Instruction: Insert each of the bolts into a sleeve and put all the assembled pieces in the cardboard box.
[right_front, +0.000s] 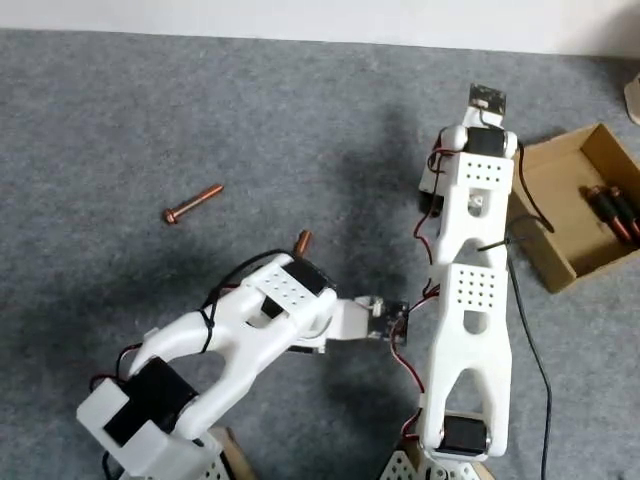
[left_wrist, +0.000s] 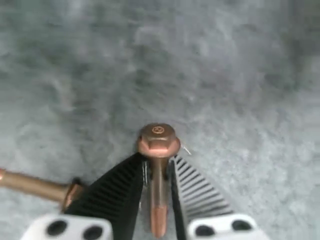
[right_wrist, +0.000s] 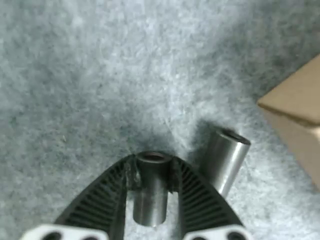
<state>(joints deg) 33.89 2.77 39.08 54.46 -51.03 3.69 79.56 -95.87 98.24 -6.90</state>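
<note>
Left claw (left_wrist: 157, 159) grips 1 bolt (left_wrist: 158, 140); right claw (right_wrist: 151, 161) grips 1 sleeve (right_wrist: 150, 200).
Your bolt's head sits just past the tips; a 2nd sleeve (right_wrist: 225, 160) lies beside the right claw, near the cardboard box (right_wrist: 295, 100).

Three copper bolts, two sleeves, one box.
You have a hex-head bolt (left_wrist: 158, 145) clamped in the left gripper (left_wrist: 157, 165), head outward, and two loose bolts (right_front: 194, 202) lying on the carpet (right_front: 100, 120). The right gripper (right_wrist: 151, 165) grips a dark sleeve (right_wrist: 150, 192). A second sleeve (right_wrist: 226, 159) rests just beside it, near the open cardboard box (right_front: 560, 190), which holds assembled pieces (right_front: 615, 212).
</note>
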